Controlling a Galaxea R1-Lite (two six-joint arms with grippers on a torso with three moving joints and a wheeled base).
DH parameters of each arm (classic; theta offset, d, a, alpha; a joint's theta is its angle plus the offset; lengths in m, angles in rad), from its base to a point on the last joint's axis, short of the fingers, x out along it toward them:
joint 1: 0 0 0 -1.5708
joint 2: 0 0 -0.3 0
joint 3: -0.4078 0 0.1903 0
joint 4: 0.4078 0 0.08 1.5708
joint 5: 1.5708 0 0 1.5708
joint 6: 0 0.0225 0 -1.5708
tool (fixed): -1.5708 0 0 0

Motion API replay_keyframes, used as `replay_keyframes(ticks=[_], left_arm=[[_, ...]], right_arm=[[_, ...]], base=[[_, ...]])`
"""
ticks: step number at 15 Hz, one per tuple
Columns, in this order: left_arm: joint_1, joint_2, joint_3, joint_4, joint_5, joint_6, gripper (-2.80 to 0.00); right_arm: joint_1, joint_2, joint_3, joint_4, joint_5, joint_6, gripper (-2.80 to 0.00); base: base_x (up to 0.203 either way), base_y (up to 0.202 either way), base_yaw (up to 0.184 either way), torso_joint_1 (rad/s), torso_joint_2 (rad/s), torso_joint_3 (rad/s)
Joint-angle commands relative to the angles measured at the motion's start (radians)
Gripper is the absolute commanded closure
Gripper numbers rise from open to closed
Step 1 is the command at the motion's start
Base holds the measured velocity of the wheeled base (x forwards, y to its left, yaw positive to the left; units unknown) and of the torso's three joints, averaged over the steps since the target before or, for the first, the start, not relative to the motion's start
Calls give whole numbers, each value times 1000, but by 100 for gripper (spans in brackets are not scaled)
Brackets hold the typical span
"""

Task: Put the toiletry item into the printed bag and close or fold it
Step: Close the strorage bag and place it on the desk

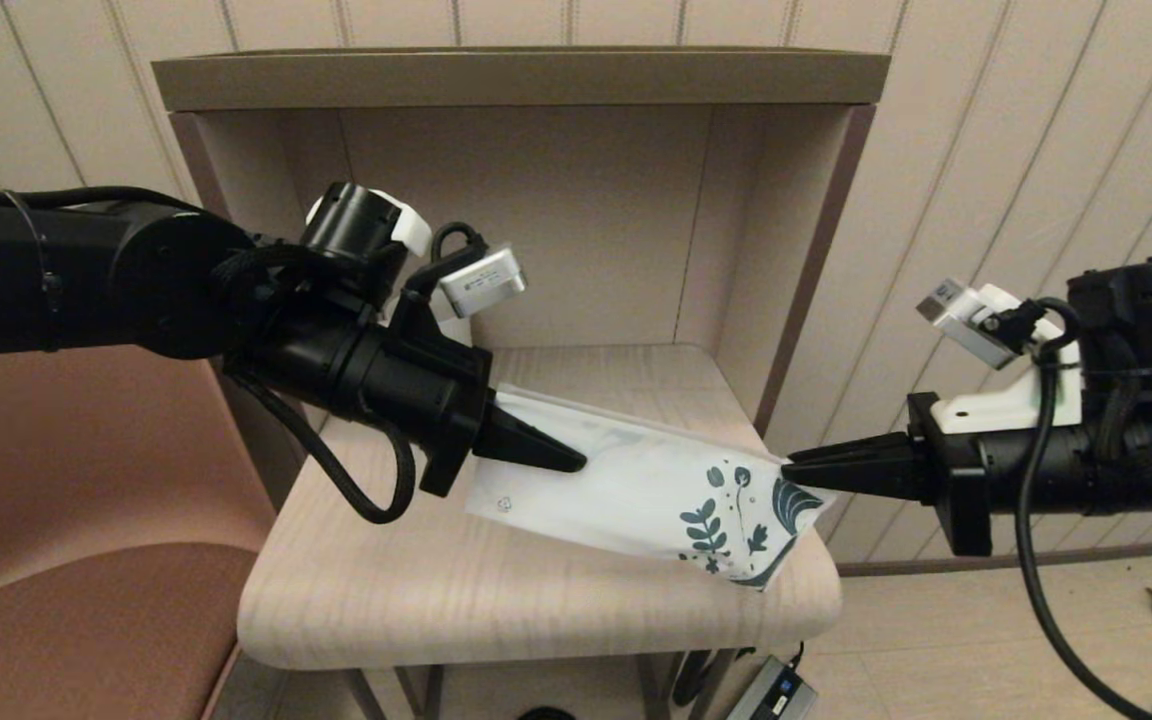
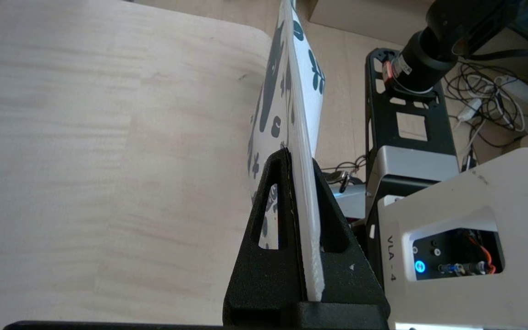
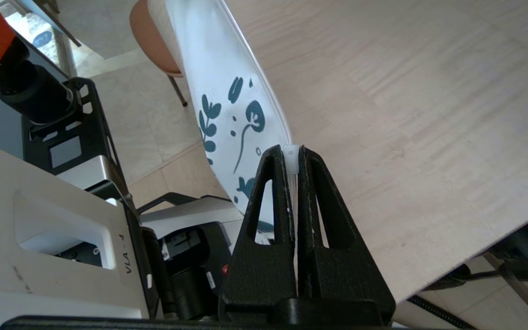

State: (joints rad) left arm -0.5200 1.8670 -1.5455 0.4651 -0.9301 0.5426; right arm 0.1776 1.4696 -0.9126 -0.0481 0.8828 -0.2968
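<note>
The printed bag, white with a teal leaf-and-flower print at its right end, hangs stretched between both grippers just above the wooden shelf top. At the bag's plain end, my left gripper is shut on the top edge. In the left wrist view the white zip strip runs between that gripper's fingers. My right gripper is shut on the printed end. The right wrist view shows this gripper pinching a small white slider tab on the bag. The toiletry item is not in view.
The shelf top sits inside an open beige cabinet with side walls and a back panel. A pink chair stands to the left. A power adapter and cables lie on the floor below the front edge.
</note>
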Motion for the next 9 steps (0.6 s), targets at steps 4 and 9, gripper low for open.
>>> replay_keyframes(ticks=[4,9], left_arm=[[0,0,5,1,-6,4,0],[-2,4,7,1,-6,5,0]], right_arm=[[-15,-8,0,-1,4,-4,0],[-7,-5,3,0,6,-21,-280]], base=[[0,0,0,0,0,0],[0,0,0,0,0,0]])
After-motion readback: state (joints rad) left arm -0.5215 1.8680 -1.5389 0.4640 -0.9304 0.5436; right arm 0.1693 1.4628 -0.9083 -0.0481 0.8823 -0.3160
